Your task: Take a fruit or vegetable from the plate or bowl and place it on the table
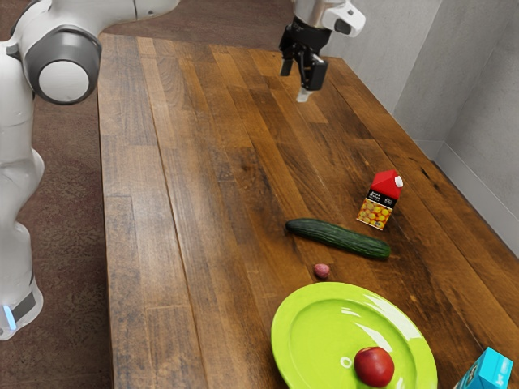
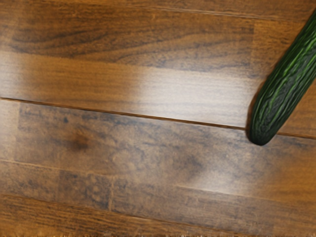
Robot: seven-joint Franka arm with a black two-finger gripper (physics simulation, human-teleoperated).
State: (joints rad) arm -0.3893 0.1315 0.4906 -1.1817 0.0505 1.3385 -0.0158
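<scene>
smooth white arm (image 1: pixel 15 138), dark grey joint ring (image 1: pixel 61 43), light blue strip (image 1: pixel 9 317), black tool (image 1: pixel 293 86)

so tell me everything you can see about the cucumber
The cucumber is long, slim and slightly curved, with rounded ends. Its skin is dark green with brighter lengthwise streaks, wrinkled and faintly glossy; it looks whole. It lies flat on the wooden table, between the red-topped carton and the lime plate, near a small pinkish thing. Only the table appears to touch it.

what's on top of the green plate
One round red fruit rests on the green plate. What lies directly beneath the fruit is covered, as is the table under the plate.
</scene>
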